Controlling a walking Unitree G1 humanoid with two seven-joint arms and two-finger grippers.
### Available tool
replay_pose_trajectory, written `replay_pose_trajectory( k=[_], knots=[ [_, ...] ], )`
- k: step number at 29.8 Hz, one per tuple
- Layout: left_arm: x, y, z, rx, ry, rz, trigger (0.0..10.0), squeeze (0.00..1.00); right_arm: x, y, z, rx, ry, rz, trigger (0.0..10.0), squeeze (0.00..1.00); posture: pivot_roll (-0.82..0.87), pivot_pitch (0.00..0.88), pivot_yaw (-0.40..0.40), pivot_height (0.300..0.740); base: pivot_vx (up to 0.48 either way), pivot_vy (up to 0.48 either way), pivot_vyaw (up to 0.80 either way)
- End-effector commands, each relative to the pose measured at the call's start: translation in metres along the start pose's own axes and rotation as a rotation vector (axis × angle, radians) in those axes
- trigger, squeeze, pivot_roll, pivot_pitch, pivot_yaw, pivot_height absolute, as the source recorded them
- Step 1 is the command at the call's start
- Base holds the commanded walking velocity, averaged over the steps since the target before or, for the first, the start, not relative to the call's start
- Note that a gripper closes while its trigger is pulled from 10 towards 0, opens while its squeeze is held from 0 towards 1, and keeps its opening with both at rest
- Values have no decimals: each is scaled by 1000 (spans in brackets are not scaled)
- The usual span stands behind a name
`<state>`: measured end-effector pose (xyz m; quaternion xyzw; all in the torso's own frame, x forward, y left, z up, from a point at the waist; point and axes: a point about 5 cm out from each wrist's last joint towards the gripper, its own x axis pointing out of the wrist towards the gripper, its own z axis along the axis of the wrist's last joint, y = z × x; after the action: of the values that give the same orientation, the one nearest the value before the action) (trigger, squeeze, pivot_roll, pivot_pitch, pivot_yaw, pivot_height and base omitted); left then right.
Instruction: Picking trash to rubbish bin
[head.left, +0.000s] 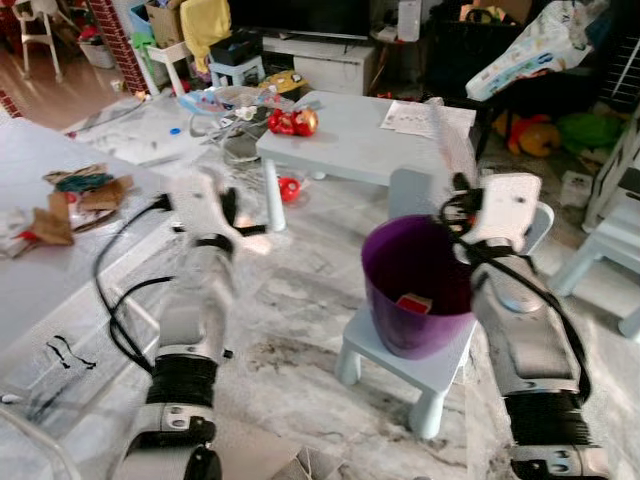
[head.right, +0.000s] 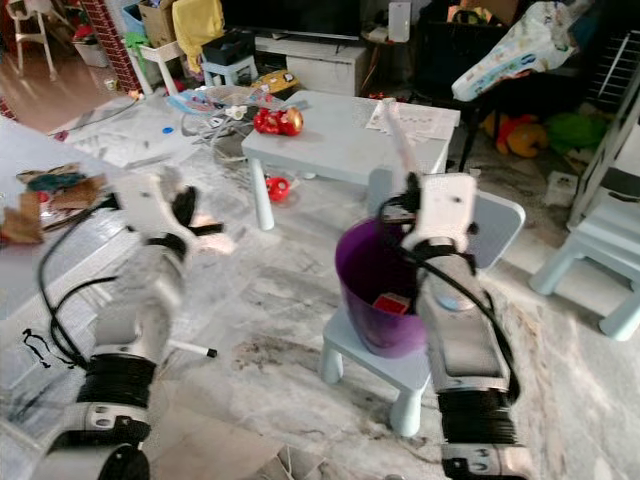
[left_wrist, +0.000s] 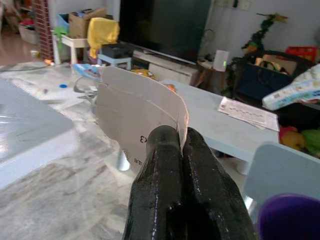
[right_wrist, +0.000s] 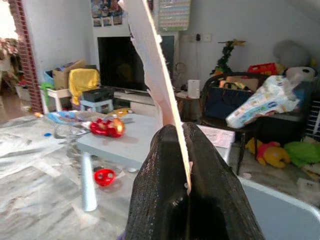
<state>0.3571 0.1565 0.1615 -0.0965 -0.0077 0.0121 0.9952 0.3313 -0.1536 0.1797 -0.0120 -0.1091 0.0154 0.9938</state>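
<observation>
Left eye view showed your right hand (head.left: 452, 185) clamped on upright paper strip (head.left: 441, 135) just behind bin (head.left: 415, 300); left hand (head.left: 250, 230), pinching cardboard (left_wrist: 140, 117), sat farther.

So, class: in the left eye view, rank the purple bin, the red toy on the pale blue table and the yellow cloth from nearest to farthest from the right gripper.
1. Purple plastic bin, directly beside the right gripper.
2. Red toy, on the pale blue table to its left.
3. Yellow cloth, far back left.

Digit "3" on white card (left_wrist: 142, 112); other print unreadable.
</observation>
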Motion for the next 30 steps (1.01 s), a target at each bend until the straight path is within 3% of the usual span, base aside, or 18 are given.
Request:
replay_pose_trajectory(
  k=[1,13,30],
  knots=[
    [0,-1,4,18,-26,-6,10000,0,2,1,4,-5,-15,1,10000,0,-102,65,75,740,0,0,0],
    [-9,-16,-4,24,-25,-105,10000,0,2,-4,2,-23,4,-37,10000,0,-99,64,73,740,0,0,0],
    [-12,-21,-6,22,-36,-141,10000,0,4,-5,0,-25,17,-44,10000,0,-100,60,71,740,0,0,-788]
  ],
)
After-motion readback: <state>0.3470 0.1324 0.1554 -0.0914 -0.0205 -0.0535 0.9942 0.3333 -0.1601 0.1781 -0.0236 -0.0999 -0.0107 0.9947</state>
